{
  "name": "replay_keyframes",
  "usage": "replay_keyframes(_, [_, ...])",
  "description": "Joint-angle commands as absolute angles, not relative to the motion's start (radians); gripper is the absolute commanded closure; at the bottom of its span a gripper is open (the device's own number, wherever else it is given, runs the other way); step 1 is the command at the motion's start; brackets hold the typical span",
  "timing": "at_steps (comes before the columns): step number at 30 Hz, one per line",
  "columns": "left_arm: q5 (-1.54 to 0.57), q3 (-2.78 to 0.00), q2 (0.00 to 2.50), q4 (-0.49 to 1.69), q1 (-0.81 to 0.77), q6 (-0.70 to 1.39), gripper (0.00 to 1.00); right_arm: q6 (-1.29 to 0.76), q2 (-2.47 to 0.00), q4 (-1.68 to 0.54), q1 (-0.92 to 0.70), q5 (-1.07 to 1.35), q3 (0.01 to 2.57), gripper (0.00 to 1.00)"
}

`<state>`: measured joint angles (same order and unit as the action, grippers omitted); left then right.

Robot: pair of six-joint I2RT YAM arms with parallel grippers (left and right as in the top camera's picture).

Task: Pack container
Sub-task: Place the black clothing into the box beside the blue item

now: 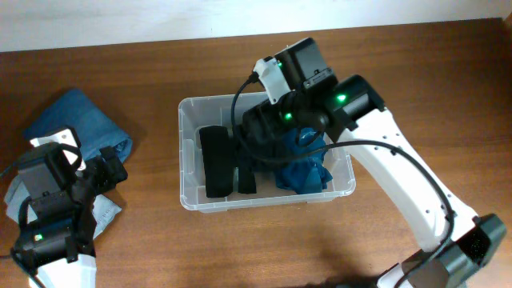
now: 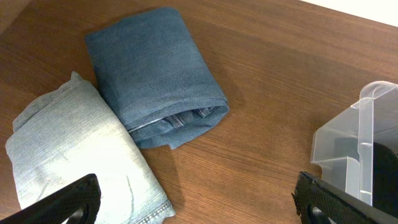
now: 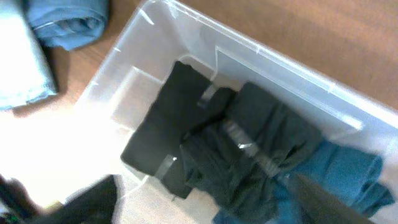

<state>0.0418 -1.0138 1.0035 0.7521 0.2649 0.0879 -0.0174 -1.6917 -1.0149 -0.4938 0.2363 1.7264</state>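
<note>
Plastic, clear and colourless, forms the container point(image 1: 186, 160), a rectangular bin with rounded corners and a rolled rim, sitting near the middle of the table point(image 1: 160, 248). Inside, black folded garments point(image 1: 216, 160) lie along its left half, soft and matte. A crumpled teal cloth point(image 1: 308, 176) fills the right end, touching them. The right gripper point(image 3: 204, 186) hangs over these clothes with its jaws spread wide, holding nothing. Its white arm point(image 1: 400, 176) covers the bin's far right part from above. Well to the left, on the smooth brown wood, lies a dark blue denim bundle point(image 2: 155, 74), folded thick, with a pale washed denim bundle point(image 2: 74, 155) touching its side. The left gripper point(image 2: 198, 186) hovers just beside these, jaws wide and empty, and hides part of the pale bundle in the overhead view.
</note>
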Motion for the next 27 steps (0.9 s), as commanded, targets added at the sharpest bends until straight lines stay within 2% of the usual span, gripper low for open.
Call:
replay_keyframes(1, [0.048,-1.035,1.002,0.75,0.27,0.097,0.01,-0.007,-1.81,-1.003,-0.493,0.198,1.65,0.48])
replay_keyframes(2, [0.049,-1.035,1.002,0.75,0.27,0.097,0.01,-0.007,-1.845,-0.989,-0.493,0.198,1.622,0.57])
replay_keyframes(4, [0.048,-1.035,1.002,0.75,0.27,0.097,0.0,-0.007,-1.903,-0.967,-0.493,0.199,1.578,0.62])
replay_keyframes(8, [0.049,-1.035,1.002,0.75,0.27,0.097,0.01,0.001,-2.044,-0.941,-0.493,0.229,1.522,0.62])
replay_keyframes(11, [0.049,-1.035,1.002,0.75,0.27,0.097,0.01,0.004,-2.051,-0.953,-0.493,0.236,1.533,0.58])
replay_keyframes(15, [0.049,-1.035,1.002,0.749,0.27,0.097,0.01,0.023,-1.954,-1.019,-0.493,0.209,1.629,0.5])
replay_keyframes(17, [0.049,-1.035,1.002,0.748,0.27,0.097,0.01,0.038,-1.884,-1.056,-0.493,0.187,1.705,0.4])
replay_keyframes(18, [0.049,-1.035,1.002,0.744,0.27,0.097,0.0,0.051,-1.848,-1.068,-0.493,0.187,1.741,0.33])
replay_keyframes(19, [0.05,-1.035,1.002,0.743,0.27,0.096,0.01,0.057,-1.797,-1.074,-0.49,0.186,1.788,0.1])
replay_keyframes(20, [0.054,-1.035,1.002,0.743,0.272,0.096,0.01,0.057,-1.76,-1.074,-0.483,0.186,1.818,0.01])
replay_keyframes(24, [0.157,-1.035,1.002,0.789,0.322,0.101,0.01,0.054,-1.637,-1.083,-0.421,0.186,1.874,0.01])
replay_keyframes(27, [0.135,-1.036,1.006,0.815,0.452,0.155,0.0,0.052,-1.581,-1.139,-0.338,0.187,1.874,0.02])
